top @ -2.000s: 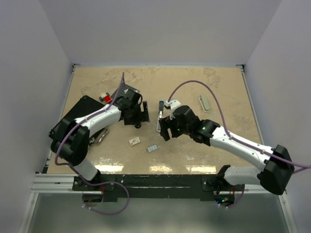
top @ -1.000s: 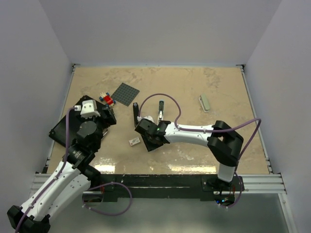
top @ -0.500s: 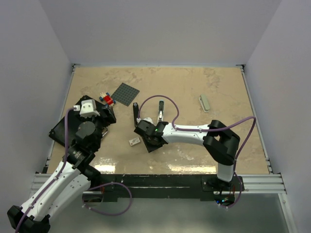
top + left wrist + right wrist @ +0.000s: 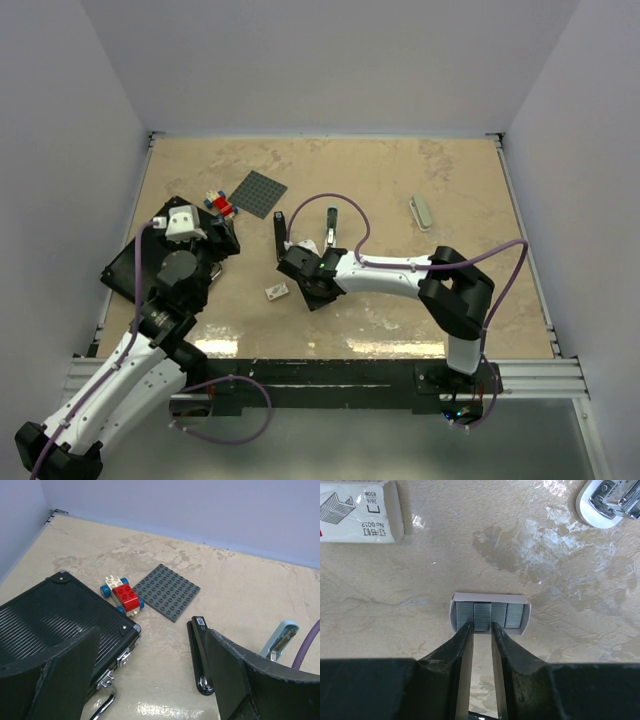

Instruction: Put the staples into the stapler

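Observation:
The staples (image 4: 482, 616) lie as several ribbed grey-blue strips side by side in a small white paper tray (image 4: 490, 598) on the table. My right gripper (image 4: 482, 626) is down at the tray, its narrowed open jaws flanking the near end of the second strip from the left. In the top view the right gripper (image 4: 317, 295) covers the staples. A black stapler (image 4: 279, 235) (image 4: 200, 650) lies a little farther back. A pale-blue stapler (image 4: 329, 228) (image 4: 282, 637) lies opened, its metal inside showing. My left gripper (image 4: 150, 680) (image 4: 222, 240) hangs wide open and empty beside the black case.
A white staple box (image 4: 357, 511) (image 4: 277, 291) lies left of the tray. A black case (image 4: 135, 265) (image 4: 45, 620) sits at the left edge. A toy brick car (image 4: 216, 203) and grey baseplate (image 4: 258, 192) lie behind it. A grey-green object (image 4: 422, 212) rests at the right.
The left arm has pulled back from the stapler to the case. The right arm swung left and down onto the staples tray, and its jaws have narrowed over the last second.

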{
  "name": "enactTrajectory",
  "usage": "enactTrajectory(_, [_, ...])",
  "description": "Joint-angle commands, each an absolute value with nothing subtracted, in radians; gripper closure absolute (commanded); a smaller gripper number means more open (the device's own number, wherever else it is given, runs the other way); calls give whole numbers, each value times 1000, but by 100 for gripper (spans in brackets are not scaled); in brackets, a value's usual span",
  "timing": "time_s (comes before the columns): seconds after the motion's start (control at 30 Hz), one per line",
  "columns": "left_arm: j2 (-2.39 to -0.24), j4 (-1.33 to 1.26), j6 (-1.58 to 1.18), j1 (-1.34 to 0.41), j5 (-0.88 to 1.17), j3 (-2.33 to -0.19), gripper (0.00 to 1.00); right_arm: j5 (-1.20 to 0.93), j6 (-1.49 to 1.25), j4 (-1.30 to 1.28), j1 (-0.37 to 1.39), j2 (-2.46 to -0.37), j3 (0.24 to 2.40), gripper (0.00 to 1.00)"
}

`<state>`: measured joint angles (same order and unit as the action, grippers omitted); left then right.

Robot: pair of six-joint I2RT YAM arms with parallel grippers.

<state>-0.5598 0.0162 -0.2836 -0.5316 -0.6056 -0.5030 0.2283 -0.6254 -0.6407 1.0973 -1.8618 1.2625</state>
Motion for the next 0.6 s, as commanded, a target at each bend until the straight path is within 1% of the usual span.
enactTrajectory(0.0, [-558,-31,-264,-535,-601,-494,10,255,-614,-646,1089,-1870,1298,76])
enactTrajectory(0.07, [-558,-31,-264,-535,-601,-492,10,239,-603,-637,1083,-1882,1296,74])
enactTrajectory(0.2, [-560,-31,-264,-537,-598,-494,10,209,-595,-614,1069,-1891,1276,68])
enactTrajectory(0.3, [-560,-32,-262,-538,-598,-492,11,189,-588,-595,1055,-1894,1261,65])
enactTrajectory(0.43, [-564,-35,-262,-542,-598,-491,11,179,-574,-586,1046,-1894,1250,66])
enactTrajectory(0.57, [-566,-35,-261,-545,-597,-489,11,175,-560,-589,1043,-1893,1255,69])
